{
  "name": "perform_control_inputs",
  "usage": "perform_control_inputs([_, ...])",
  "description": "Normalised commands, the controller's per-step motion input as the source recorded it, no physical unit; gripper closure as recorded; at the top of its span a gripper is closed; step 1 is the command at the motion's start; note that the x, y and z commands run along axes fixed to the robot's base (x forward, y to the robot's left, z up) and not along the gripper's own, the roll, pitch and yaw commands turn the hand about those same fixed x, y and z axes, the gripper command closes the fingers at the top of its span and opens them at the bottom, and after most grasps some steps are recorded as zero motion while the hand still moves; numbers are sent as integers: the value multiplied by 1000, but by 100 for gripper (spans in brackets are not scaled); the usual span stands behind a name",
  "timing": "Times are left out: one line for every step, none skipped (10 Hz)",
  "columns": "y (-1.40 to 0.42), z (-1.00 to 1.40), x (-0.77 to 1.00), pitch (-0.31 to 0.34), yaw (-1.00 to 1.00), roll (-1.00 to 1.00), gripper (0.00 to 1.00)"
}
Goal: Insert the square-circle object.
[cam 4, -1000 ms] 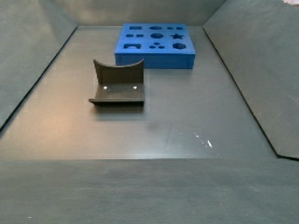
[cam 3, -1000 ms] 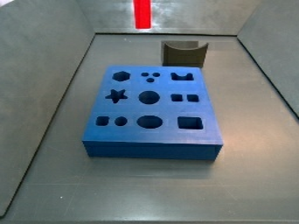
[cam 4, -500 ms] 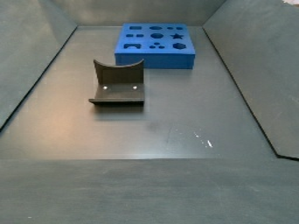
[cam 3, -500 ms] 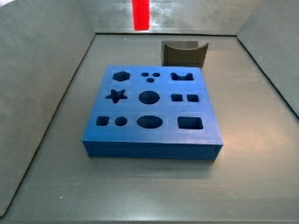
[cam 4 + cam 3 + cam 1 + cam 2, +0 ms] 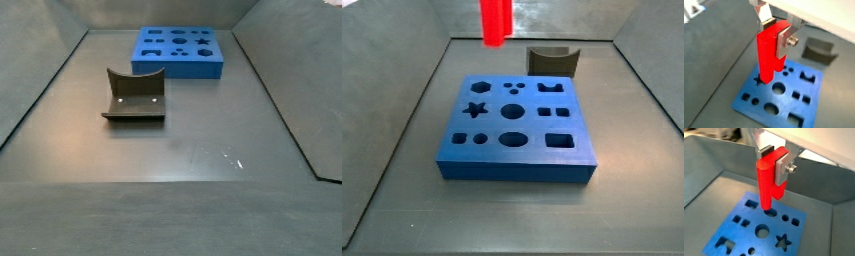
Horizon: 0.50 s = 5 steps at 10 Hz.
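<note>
My gripper (image 5: pixel 774 31) is shut on the square-circle object (image 5: pixel 768 52), a bright red peg of two joined bars that hangs upright between the silver fingers (image 5: pixel 785 40). Both wrist views show it held well above the blue block (image 5: pixel 784 95) with shaped holes; it shows in the second wrist view too (image 5: pixel 767 178). In a side view only the peg's lower end (image 5: pixel 496 22) shows, high above the block (image 5: pixel 516 130); the gripper itself is out of frame there. The peg does not show in the side view that has the block (image 5: pixel 179 48) at the far end.
The fixture (image 5: pixel 134 95), a dark bracket with a curved notch, stands on the grey floor away from the block; it also shows in a side view (image 5: pixel 552 60) and a wrist view (image 5: pixel 819 52). Sloping grey walls (image 5: pixel 396 90) ring the floor.
The red peg has come lower and a little to the left in the side view, with more of it showing. The block and fixture have not moved.
</note>
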Motion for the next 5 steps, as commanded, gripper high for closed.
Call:
perform_control_inputs([-363,-586,0,0,-886,60,100])
perform_control_inputs([-351,-583,0,0,-894,60,100])
perform_control_inputs([-214,-586,0,10,-977,73,100])
perform_control_inputs([0,-494,-34,20,-1000,87,100])
perform_control_inputs([0,-477,-40,23,-1000,84,100])
